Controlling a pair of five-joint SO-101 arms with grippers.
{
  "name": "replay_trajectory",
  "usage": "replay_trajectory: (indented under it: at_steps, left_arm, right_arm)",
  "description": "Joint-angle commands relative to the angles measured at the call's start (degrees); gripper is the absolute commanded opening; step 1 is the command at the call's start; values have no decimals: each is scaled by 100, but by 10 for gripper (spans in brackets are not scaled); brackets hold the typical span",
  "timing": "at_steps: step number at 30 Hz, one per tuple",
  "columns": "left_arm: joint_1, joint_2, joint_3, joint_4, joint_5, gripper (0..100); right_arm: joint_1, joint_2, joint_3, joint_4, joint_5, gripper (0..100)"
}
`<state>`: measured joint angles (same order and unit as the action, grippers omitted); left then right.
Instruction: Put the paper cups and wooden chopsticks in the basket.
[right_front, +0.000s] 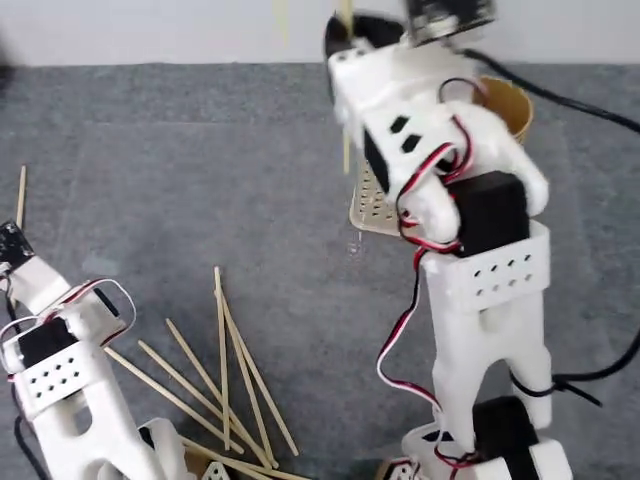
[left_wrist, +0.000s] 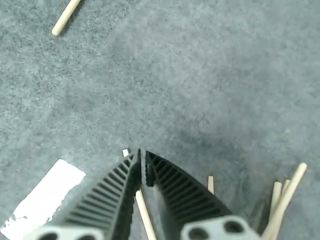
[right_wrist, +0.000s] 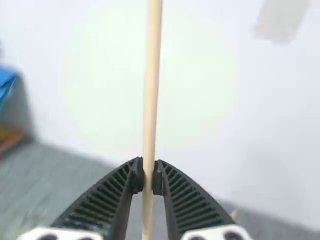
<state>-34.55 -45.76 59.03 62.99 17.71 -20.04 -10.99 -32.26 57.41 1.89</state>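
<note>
Right gripper raised high at the far side of the counter, jaws pinched tight on an upright chopstick that runs straight up past the tips. From above, this stick stands vertical beside the right arm, its lower end at the near rim of the basket; cannot tell whether the end is inside. Basket is pale with slotted walls and mostly covered by the arm. Paper cup sits upright just behind the arm, close by the basket; whether it stands in the basket or beside it is hidden. Left gripper low over the grey counter at the near left, jaws drawn in to a thin slit, nothing seen pinched at the tips. A thin stick shows through the gap behind the tips; it looks to lie on the counter below rather than in the grip. Single chopstick lies just ahead of the left gripper, apart from the rest. Loose chopsticks fan out flat on the counter between the two arm bases, several crossing at their near ends, well apart from the basket. White patch on the counter surface beside the left gripper.
</note>
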Motion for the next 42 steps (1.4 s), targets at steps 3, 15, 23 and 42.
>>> replay_trajectory:
  at_steps: [3, 15, 23, 42]
  left_arm:
    - [9, -123, -31, -123, -35, 13]
    - [9, -123, -31, -123, -35, 13]
    - [9, -123, 84, -299, -35, 13]
    - [9, -123, 119, -334, -35, 13]
  right_arm:
    - [435, 31, -290, -708, 62, 9]
    - [954, 1262, -281, -576, 167, 9]
    - [963, 998, 519, -514, 387, 9]
    - [1253, -295, 5064, -3266, 492, 101]
